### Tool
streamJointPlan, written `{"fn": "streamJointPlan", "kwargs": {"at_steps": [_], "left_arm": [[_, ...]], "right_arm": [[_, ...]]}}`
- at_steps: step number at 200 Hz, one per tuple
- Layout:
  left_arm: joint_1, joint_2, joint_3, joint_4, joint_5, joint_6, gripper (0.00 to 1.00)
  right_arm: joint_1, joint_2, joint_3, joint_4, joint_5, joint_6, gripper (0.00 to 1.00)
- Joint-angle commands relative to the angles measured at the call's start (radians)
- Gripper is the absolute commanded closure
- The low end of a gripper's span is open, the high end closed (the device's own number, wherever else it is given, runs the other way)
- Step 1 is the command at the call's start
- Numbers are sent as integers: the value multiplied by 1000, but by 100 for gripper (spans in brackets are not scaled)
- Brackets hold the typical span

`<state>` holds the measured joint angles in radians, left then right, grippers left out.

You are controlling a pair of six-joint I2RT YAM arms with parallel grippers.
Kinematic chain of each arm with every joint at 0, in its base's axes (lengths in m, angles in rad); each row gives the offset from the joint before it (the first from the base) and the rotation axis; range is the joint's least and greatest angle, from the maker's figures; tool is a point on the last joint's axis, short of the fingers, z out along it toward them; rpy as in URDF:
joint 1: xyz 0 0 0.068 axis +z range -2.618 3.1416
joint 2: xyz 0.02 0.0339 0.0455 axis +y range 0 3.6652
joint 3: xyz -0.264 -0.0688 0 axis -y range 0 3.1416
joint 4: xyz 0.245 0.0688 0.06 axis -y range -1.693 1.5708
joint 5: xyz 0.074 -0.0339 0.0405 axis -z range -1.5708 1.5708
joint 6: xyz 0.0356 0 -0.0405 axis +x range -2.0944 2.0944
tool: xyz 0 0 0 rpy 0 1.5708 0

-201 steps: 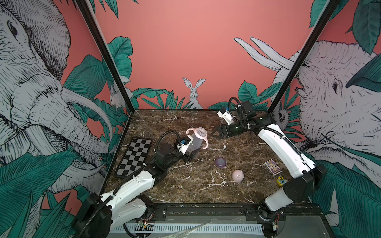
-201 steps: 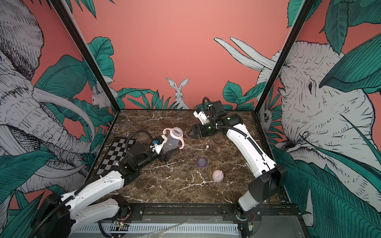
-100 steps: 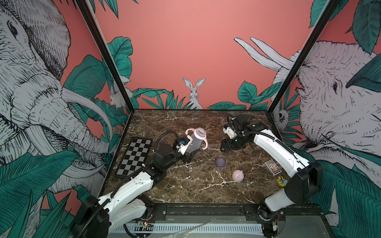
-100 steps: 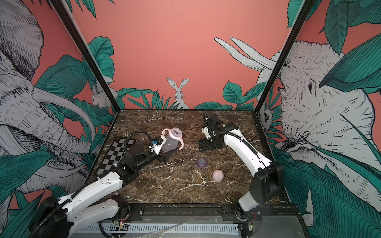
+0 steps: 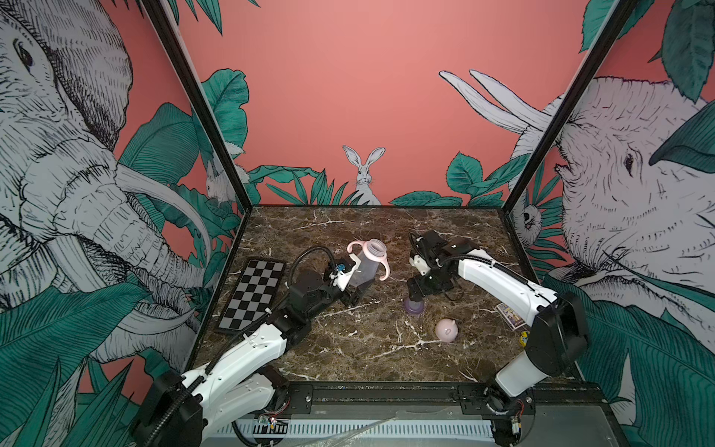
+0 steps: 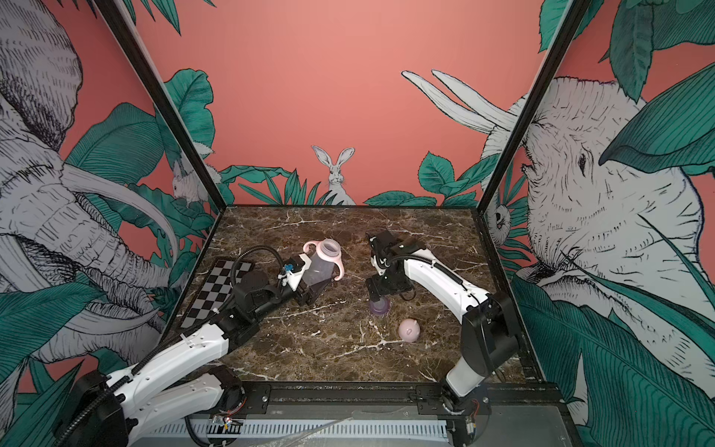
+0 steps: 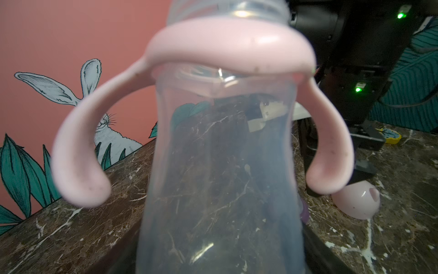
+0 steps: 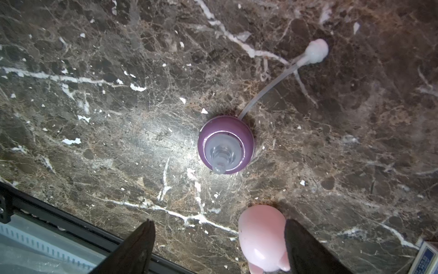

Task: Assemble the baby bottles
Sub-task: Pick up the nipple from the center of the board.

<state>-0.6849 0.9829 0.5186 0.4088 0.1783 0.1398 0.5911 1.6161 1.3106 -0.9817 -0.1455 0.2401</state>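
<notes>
Gripping clear bottle [image 5: 363,269], domed purple collar [image 8: 246,142], veined marble [image 5: 348,340]

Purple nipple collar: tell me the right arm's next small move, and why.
Probably lower the right end effector down around the purple nipple collar and close. Its jaws stand open above the collar, which stands free on the marble table, while the left end effector holds the clear bottle, mouth uncapped.
</notes>
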Motion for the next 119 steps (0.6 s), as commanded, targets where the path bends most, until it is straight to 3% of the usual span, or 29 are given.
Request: {"fn": "streamJointPlan", "kwargs": {"at_steps": [1,119], "left_arm": [[-5,-27,-4,15,3,-6,44],[-5,-26,-4,9,-1,-7,44]], "right_arm": [[27,29,-46,24,33,21,15],[46,141,-142,268,94,73,22]]}}
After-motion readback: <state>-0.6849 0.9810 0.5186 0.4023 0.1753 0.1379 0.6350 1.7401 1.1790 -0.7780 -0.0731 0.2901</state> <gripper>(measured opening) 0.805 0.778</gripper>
